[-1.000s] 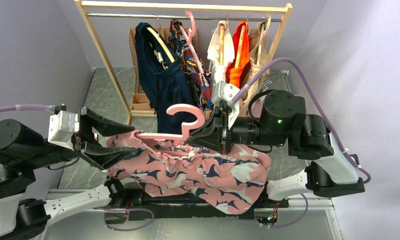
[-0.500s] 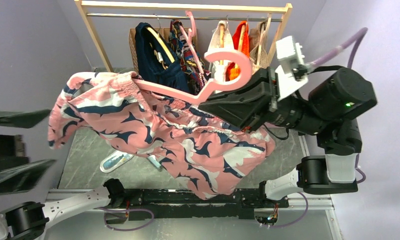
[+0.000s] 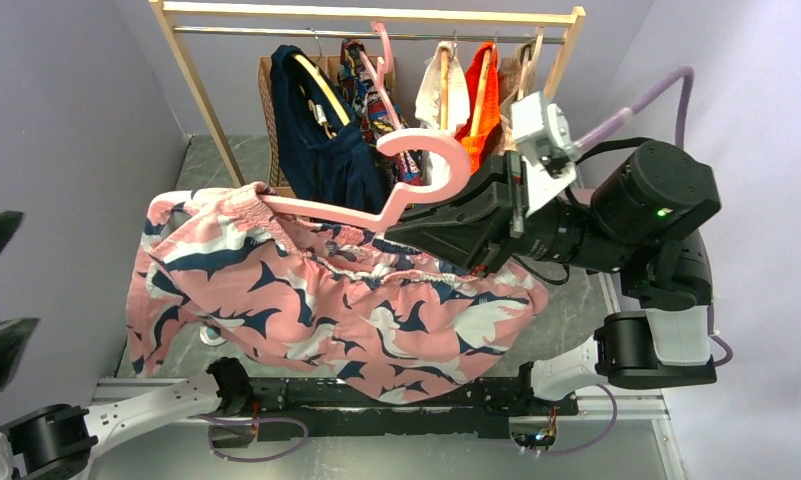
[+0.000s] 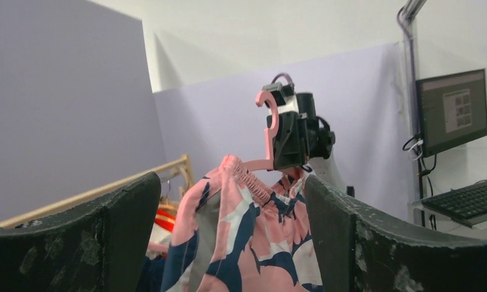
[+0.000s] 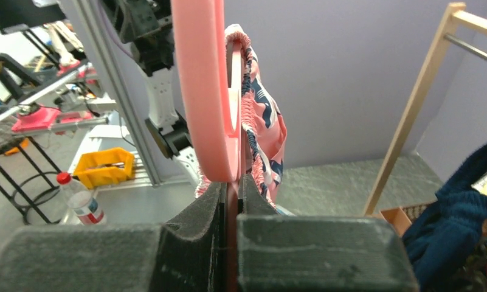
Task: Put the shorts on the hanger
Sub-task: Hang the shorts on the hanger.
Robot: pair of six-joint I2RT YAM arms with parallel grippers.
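The pale-pink hanger (image 3: 328, 211) is held in the air in front of the rack, hook (image 3: 431, 150) up. My right gripper (image 3: 416, 218) is shut on its neck; in the right wrist view (image 5: 231, 188) the pads clamp the pink plastic (image 5: 204, 91). The pink shorts (image 3: 336, 300) with navy and white print hang from the hanger by the gathered waistband, clear of the table. My left gripper (image 3: 1, 285) is open and empty at the far left edge, apart from the cloth. Its view (image 4: 228, 182) shows the shorts (image 4: 247, 231) and the hanger (image 4: 270, 131) beyond its open fingers.
A wooden clothes rack (image 3: 376, 14) stands at the back with a navy garment (image 3: 316, 150), a multicolour garment (image 3: 371, 95), white and orange tops (image 3: 484, 100) and another pink hanger (image 3: 382, 50). A small pale object (image 3: 209, 333) lies on the grey table by the shorts' hem.
My right arm lifted the hanger with the shorts off the table, then shifted slightly left and down. My left gripper let go of the shorts and drew back to the left edge.
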